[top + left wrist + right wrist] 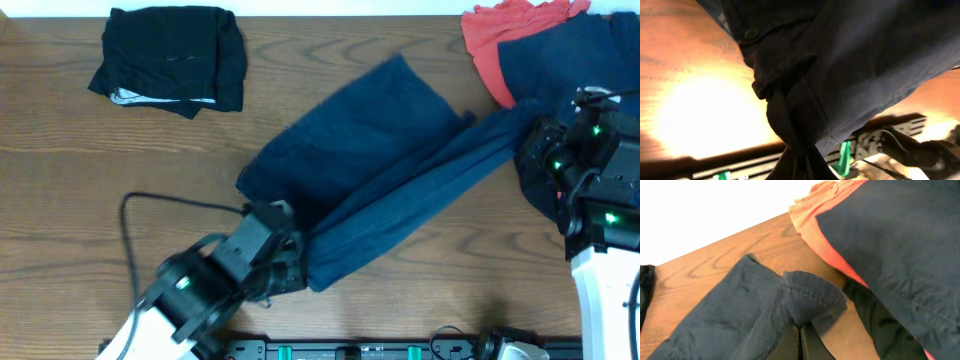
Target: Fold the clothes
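Navy trousers are held up, stretched over the middle of the table. Your left gripper is closed tight on their waist near the table's front edge, and your right gripper is closed tight on a leg end at the table's right side

Black left arm and right arm, green lights, white bases, looping black cable, dark fingers.

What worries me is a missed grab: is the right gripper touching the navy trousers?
Touching. The right wrist view shows the right gripper pinching the navy trousers at the hem.
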`<action>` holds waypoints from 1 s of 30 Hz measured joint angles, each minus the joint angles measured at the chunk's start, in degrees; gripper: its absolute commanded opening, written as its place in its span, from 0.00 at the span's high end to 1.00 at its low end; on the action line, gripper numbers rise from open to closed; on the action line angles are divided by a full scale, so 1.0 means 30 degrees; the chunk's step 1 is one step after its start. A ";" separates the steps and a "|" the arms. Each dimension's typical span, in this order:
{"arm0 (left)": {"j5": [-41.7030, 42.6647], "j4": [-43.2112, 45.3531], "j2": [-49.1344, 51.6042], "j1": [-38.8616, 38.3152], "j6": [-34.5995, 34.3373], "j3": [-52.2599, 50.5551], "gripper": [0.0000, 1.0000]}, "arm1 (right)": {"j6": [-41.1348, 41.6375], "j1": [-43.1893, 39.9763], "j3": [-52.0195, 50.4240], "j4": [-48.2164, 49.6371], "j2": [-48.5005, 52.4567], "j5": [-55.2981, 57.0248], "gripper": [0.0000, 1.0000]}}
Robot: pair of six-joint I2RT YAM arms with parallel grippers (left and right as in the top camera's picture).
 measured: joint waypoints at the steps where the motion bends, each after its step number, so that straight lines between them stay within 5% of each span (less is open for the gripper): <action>1: 0.0000 -0.0117 -0.0437 -0.0015 -0.0102 0.0000 0.94 | 0.0000 0.0000 0.0000 -0.0197 -0.0117 -0.0022 0.99; 15: -0.4444 -0.0226 -0.0415 -0.0597 -0.1180 0.0000 0.94 | -0.0175 0.0408 0.0036 0.2601 0.1647 -0.2062 0.99; 30: -1.5081 0.0896 0.3417 -0.0597 -0.4095 -0.0015 0.94 | -0.2499 0.3898 0.0080 1.4885 0.8969 -0.2965 0.99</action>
